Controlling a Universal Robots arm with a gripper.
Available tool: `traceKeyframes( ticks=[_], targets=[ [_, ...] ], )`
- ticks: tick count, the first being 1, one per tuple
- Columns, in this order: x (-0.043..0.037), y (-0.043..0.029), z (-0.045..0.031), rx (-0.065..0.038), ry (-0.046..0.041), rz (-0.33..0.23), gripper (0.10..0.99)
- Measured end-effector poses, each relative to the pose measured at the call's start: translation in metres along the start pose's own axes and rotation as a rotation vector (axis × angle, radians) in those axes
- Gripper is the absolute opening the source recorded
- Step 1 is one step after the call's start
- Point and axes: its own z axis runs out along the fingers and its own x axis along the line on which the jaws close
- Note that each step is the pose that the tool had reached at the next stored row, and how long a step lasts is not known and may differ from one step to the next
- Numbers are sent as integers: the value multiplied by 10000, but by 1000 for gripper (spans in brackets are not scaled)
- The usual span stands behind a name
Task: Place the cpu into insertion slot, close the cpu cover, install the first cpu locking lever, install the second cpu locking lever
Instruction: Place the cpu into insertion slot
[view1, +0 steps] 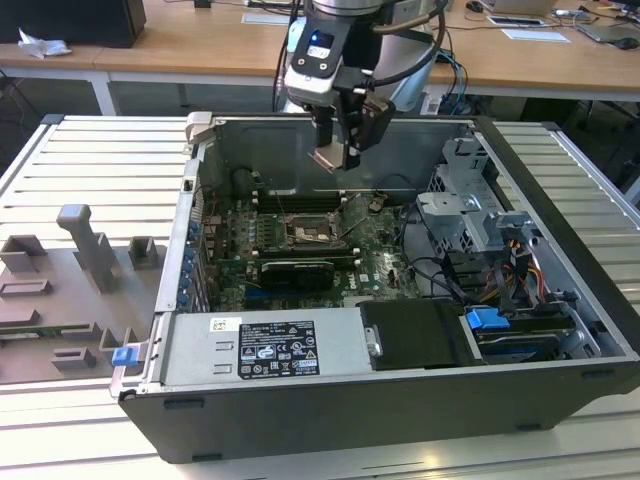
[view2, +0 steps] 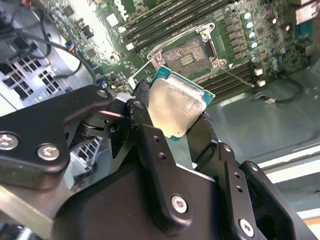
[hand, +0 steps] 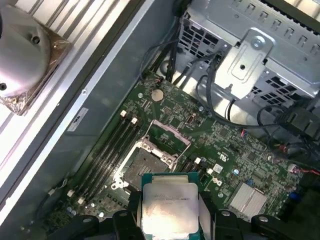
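My gripper (view1: 335, 150) hangs above the open computer case, shut on the cpu (view1: 328, 158). The cpu is a silvery square chip with a green edge, gripped by two opposite sides in both wrist views (view2: 177, 102) (hand: 167, 207), between black fingers (view2: 142, 97). It is well above the board and touches nothing else. Below it the insertion slot (view1: 305, 236) (hand: 142, 167) (view2: 187, 52) lies bare on the green motherboard, dark in the middle. The cpu cover (hand: 169, 134) is swung up and open at the slot's edge.
A long black card (view1: 300, 270) lies just in front of the slot. Memory sticks (hand: 107, 150) run beside it. A metal drive cage (view1: 470, 200) with cables stands at the exterior view's right, a power supply (view1: 260, 350) at the front, a grey parts fixture (view1: 70, 270) outside the case.
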Motion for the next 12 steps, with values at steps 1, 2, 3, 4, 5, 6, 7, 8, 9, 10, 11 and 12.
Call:
traceKeyframes(
  ticks=[1,2,3,4,5,6,7,8,9,10,11,12],
  targets=[
    [0,0,5,-3,-14,171,541],
    [0,-1,10,-5,-28,348,541],
    [0,-1,19,-10,-53,669,541],
    [0,-2,24,-12,-65,828,541],
    [-1,-2,29,-14,-77,974,541],
    [-1,-2,35,-17,-94,1198,541],
    [-1,-3,41,-21,-113,1440,541],
    [-1,-3,44,-22,-120,1526,541],
    [-1,-3,46,-23,-126,1599,541],
    [-1,-4,53,-25,-133,1702,541],
    [-1,-5,59,-25,-137,1750,541],
    [-1,-5,64,-25,-140,1783,541]
  ],
)
